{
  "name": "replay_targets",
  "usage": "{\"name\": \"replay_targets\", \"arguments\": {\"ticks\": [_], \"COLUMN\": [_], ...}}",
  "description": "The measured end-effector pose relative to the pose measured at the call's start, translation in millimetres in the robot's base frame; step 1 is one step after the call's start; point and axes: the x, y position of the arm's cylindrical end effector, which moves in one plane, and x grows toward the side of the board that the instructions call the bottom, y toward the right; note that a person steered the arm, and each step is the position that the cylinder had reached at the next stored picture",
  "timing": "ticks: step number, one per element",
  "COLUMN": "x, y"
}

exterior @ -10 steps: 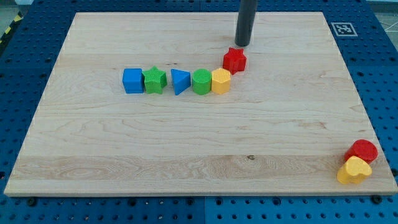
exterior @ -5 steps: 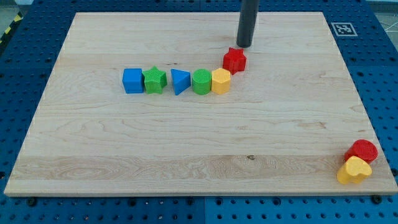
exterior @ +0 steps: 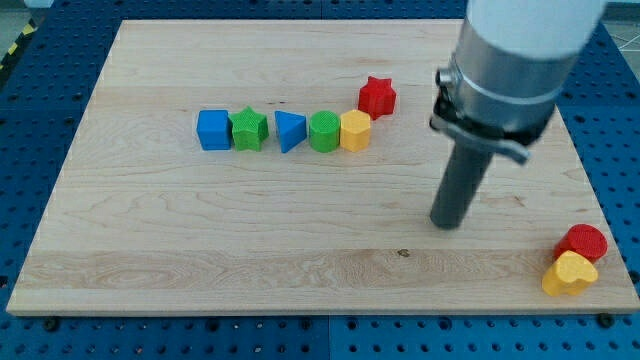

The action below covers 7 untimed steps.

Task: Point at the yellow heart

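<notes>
The yellow heart (exterior: 570, 273) lies at the board's bottom right corner, touching a red round block (exterior: 584, 242) just above it. My tip (exterior: 447, 224) rests on the bare board to the left of the heart and slightly higher in the view, well apart from it. The rod rises from the tip to the arm's grey body at the view's top right.
A row of blocks sits left of centre: blue cube (exterior: 213, 130), green star (exterior: 248, 129), blue triangle (exterior: 289, 131), green round block (exterior: 323, 131), yellow hexagon (exterior: 355, 131). A red star (exterior: 377, 96) sits above the row's right end. The wooden board (exterior: 200, 240) ends close below the heart.
My tip has moved from just above the red star down and to the right, toward the yellow heart. The arm's body has come into view. No block has moved.
</notes>
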Motion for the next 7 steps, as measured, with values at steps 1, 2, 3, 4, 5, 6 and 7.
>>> {"name": "replay_targets", "arguments": {"ticks": [1, 2, 3, 4, 5, 6, 7], "x": [44, 64, 65, 65, 64, 64, 64], "y": [4, 24, 26, 38, 52, 74, 87]}}
